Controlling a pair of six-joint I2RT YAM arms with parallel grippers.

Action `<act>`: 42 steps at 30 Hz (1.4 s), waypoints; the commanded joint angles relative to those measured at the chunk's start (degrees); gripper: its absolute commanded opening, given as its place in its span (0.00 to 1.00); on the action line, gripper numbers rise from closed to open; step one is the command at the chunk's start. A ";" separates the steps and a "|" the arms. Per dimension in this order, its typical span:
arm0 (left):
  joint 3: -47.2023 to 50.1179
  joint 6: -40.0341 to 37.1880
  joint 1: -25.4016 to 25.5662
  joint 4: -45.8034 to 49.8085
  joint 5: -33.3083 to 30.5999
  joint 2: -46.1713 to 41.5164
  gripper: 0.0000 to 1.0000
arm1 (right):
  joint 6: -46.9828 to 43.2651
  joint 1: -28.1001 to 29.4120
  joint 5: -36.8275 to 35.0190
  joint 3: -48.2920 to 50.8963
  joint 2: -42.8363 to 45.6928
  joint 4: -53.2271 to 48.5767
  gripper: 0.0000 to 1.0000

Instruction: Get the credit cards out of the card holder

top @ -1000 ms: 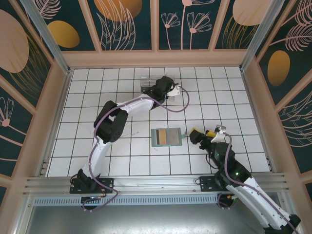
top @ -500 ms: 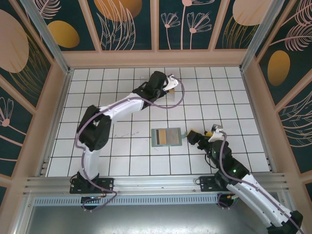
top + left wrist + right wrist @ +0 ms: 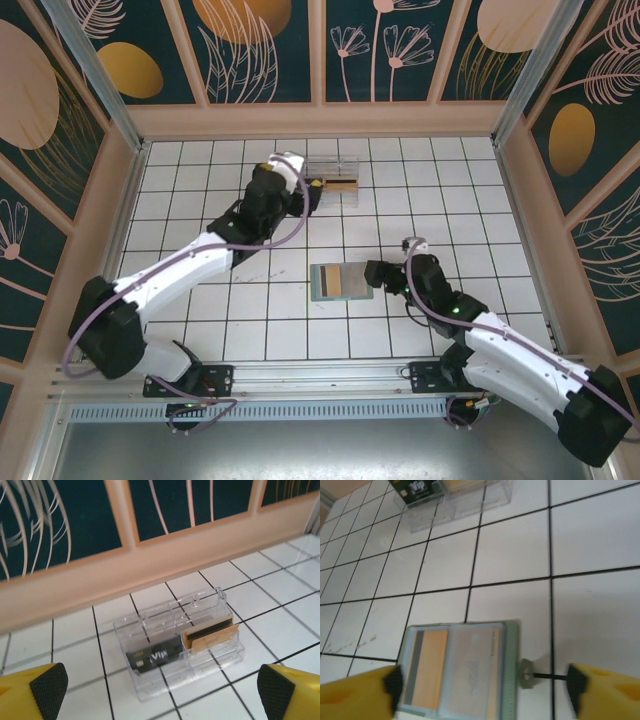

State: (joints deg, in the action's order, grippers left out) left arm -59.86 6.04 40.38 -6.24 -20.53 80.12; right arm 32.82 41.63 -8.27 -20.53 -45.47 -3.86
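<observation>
The card holder (image 3: 342, 282) lies open and flat on the tiles. Its blue-grey inside (image 3: 507, 660) faces up, with a tan credit card (image 3: 427, 670) with a dark stripe in the left pocket and a pale card (image 3: 472, 672) in the right one. My right gripper (image 3: 482, 690) is open, low over the holder's near edge, one finger on each side; from above, it (image 3: 376, 275) sits at the holder's right end. My left gripper (image 3: 160, 692) is open and holds nothing. It faces a clear box (image 3: 180, 645) holding a black card (image 3: 155, 656) and a tan card (image 3: 210, 635).
The clear box (image 3: 335, 178) stands near the back wall (image 3: 150, 565), just right of my left gripper (image 3: 310, 188). A small snap tab (image 3: 527, 672) sticks out from the holder's right edge. White tiles surround the holder, with wooden walls on three sides.
My left gripper opened and drew back to the left from the clear box, where a tan card now stands. My right gripper moved left up to the holder and narrowed a little.
</observation>
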 commanded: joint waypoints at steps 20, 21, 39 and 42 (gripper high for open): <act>27.87 39.76 -0.46 -7.19 19.45 -10.78 0.95 | 0.93 3.08 11.09 -10.12 -32.79 6.72 0.22; 28.25 40.28 -0.34 -7.53 20.01 -10.36 0.95 | 0.85 2.83 10.63 -10.10 -33.23 6.05 0.23; 32.53 47.62 1.94 -18.03 30.04 -1.50 0.51 | 0.38 0.81 7.14 -10.81 -29.31 0.15 0.28; 32.19 48.58 3.10 -19.72 30.28 0.74 0.37 | 0.82 0.92 9.40 -11.69 -28.02 1.04 0.29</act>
State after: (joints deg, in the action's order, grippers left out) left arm -27.97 52.80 42.63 -21.32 7.81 79.42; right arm 33.41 42.72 -0.14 -29.87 -75.42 -2.24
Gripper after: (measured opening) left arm 0.391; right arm 0.287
